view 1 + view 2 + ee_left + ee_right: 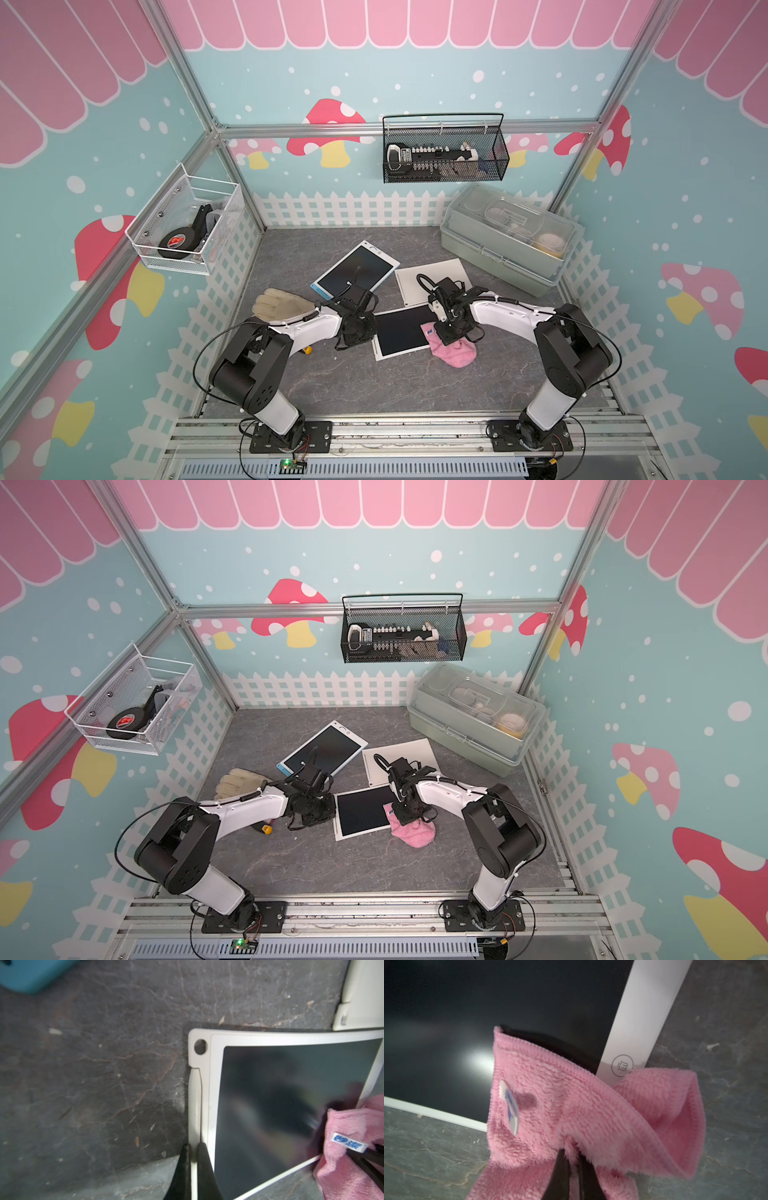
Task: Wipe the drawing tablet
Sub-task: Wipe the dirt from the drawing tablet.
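The drawing tablet (401, 332) (361, 810), a white frame round a dark screen, lies flat at the middle of the floor. My left gripper (193, 1148) is shut on the white strip along the tablet's (270, 1105) left edge; in both top views its wrist hides the fingers. My right gripper (572, 1152) is shut on a pink cloth (560, 1095) (455, 355) (415, 833). The cloth (349, 1126) lies over the tablet's (488, 1001) right near corner, partly on the screen and partly on the floor.
A blue-framed tablet (355, 272) and a white board (432, 278) lie just behind. A beige glove (278, 303) sits under the left arm, beside a small yellow object (308, 350). A lidded plastic box (507, 239) stands back right. Wire baskets (444, 149) (187, 224) hang on the walls.
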